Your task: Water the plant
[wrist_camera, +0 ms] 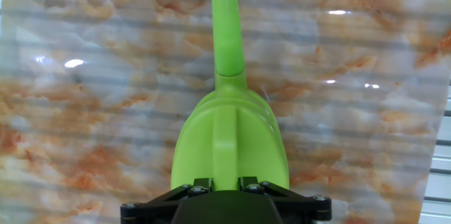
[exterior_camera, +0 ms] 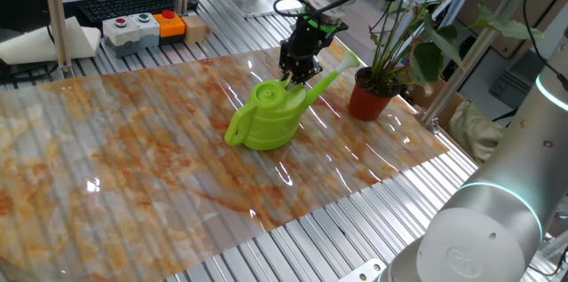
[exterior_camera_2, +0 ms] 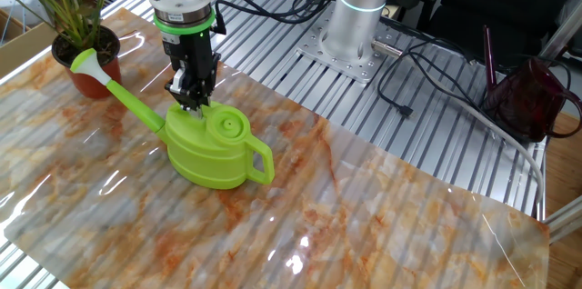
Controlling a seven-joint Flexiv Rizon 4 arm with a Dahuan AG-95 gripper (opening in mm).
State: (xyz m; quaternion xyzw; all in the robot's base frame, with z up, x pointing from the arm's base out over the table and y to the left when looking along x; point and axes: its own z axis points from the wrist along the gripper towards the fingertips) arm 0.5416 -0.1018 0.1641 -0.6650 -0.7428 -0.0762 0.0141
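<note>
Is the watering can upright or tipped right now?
Upright: the watering can sits flat on the table, spout angled up.

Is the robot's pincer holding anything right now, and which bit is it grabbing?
It looks like the pincer is pinching the green watering can by the top strap handle, near the spout end. The can sits on the table.

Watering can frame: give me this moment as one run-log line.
pincer: at top handle of watering can, grip unclear | can: upright on table | spout: points toward plant | pouring: not started
</note>
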